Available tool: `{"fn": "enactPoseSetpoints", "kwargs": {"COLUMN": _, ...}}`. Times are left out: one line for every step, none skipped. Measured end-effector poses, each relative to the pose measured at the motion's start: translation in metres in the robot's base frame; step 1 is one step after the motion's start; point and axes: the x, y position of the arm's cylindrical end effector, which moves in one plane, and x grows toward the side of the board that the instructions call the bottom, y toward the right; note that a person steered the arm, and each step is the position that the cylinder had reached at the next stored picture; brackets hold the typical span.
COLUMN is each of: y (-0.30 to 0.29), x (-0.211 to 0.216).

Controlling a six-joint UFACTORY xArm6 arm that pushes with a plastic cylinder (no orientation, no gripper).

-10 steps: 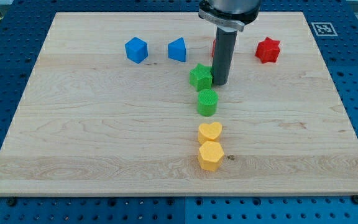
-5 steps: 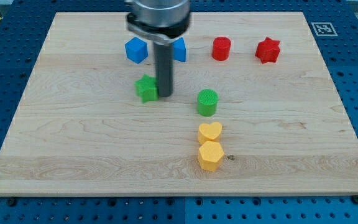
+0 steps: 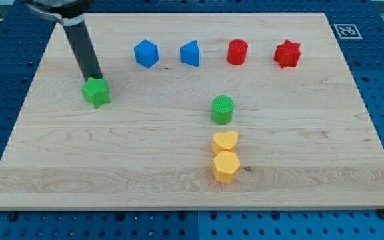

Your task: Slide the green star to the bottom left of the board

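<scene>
At the view's left, my tip rests against the top edge of the green star, which lies on the left part of the wooden surface, about mid-height; there is no claw here, only the bare rod. Rightward along the top stand a blue cube, a blue wedge-like block, a red cylinder and a red star. Near the middle a green cylinder stands just above a yellow heart, which touches a yellow hexagon.

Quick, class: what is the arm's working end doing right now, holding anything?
My tip: no gripper, holds nothing; it sits at the upper edge of the green star, seemingly touching.
</scene>
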Motion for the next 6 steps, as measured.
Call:
{"fn": "enactPoseSetpoints", "kwargs": {"y": 0.000, "x": 0.000}}
{"fn": "enactPoseSetpoints", "kwargs": {"y": 0.001, "x": 0.000}}
{"fn": "enactPoseSetpoints", "kwargs": {"y": 0.004, "x": 0.017}}
{"fn": "enactPoseSetpoints", "kwargs": {"y": 0.005, "x": 0.053}}
{"fn": "enactPoseSetpoints", "kwargs": {"y": 0.005, "x": 0.076}}
{"fn": "enactPoseSetpoints", "kwargs": {"y": 0.012, "x": 0.078}}
